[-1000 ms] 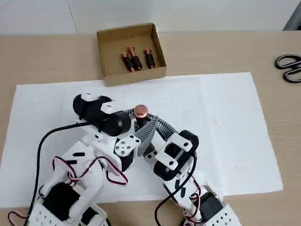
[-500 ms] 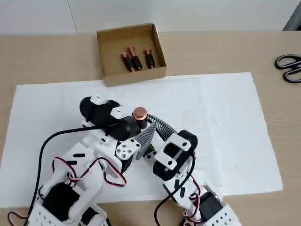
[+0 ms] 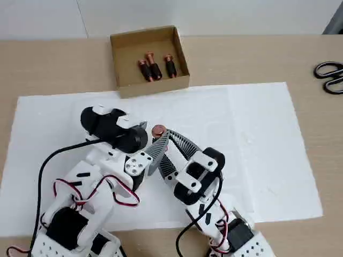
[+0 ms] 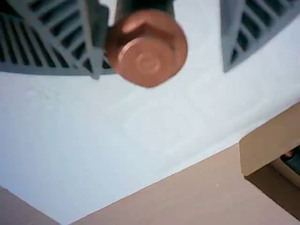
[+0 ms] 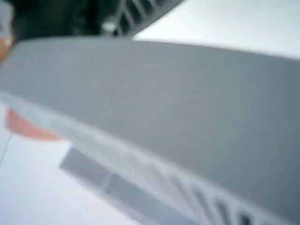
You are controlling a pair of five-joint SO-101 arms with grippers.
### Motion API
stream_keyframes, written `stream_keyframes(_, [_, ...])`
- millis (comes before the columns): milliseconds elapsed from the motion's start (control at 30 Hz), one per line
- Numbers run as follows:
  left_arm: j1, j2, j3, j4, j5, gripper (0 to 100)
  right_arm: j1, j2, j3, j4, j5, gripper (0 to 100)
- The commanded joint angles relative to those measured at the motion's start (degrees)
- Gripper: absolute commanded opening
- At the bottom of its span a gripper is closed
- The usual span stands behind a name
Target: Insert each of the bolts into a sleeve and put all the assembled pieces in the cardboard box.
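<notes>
My arms [image 3: 91, 176] are white printed shells with black motors [image 3: 104, 124], silver screws [image 3: 134, 167], and looping red, white and black cables [image 3: 80, 195].

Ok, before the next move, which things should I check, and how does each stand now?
1. Bolt seated in a sleeve: cannot tell; its copper head shows, the rest is hidden.
2. Which arm holds it: cannot tell; both arms meet at the bolt.
3. Room in the cardboard box: ok; three assembled pieces lie together, with bare floor beside them.
4. Way to the box: ok; just the white sheet between.
5. Scissors: ok; lying far from arms and box.
</notes>
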Motion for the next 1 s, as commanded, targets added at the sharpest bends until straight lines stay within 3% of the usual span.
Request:
stream_keyframes(0, [0.79,-0.53,-0.84,-0.26,-0.09,16,-0.13,-0.84,0.44,0.04,0.26,0.5])
stream_keyframes(200, [7.12,-0.18,-5.14,-0.18,2.2,16,-0.13,-0.84,0.44,0.13,0.26,0.5])
stream_keyframes(600, [6.95,-0.18,-11.82,-0.26,2.02,16,-0.13,-0.75,0.44,0.13,0.26,0.5])
stream_keyframes(967, [-8.18,-0.62,-12.53,-4.66,1.93,16,-0.04,-0.57,0.44,0.13,0.26,0.5])
